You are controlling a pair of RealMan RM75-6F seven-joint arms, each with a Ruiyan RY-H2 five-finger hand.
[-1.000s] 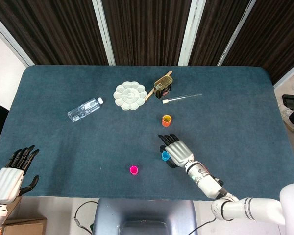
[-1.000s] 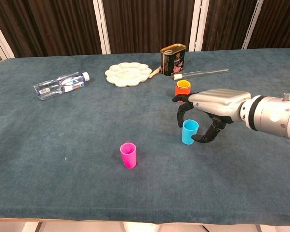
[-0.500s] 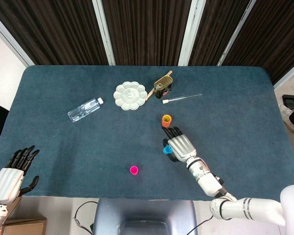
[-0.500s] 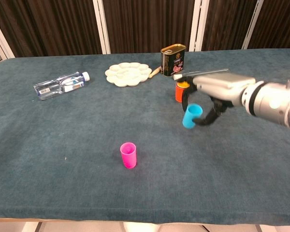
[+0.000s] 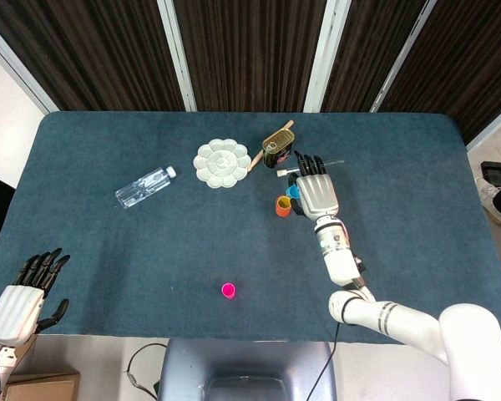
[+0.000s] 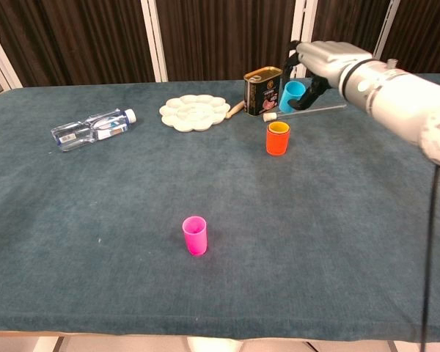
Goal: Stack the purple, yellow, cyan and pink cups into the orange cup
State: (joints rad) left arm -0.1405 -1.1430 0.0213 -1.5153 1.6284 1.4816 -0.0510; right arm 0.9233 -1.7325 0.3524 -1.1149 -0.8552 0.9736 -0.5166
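Right hand (image 6: 324, 59) holds the cyan cup (image 6: 292, 96) aloft, tilted, above and just beyond the orange cup (image 6: 277, 138), which stands on the table (image 6: 95, 220) with yellow showing inside. Left hand (image 5: 21, 296) hangs off the near-left corner, fingers spread, holding nothing. Pink cup (image 6: 194, 235) stands alone near the front.

Pink cup (image 6: 195, 235), cyan cup (image 6: 292, 96), orange cup (image 6: 277, 138), blue table (image 6: 95, 213)
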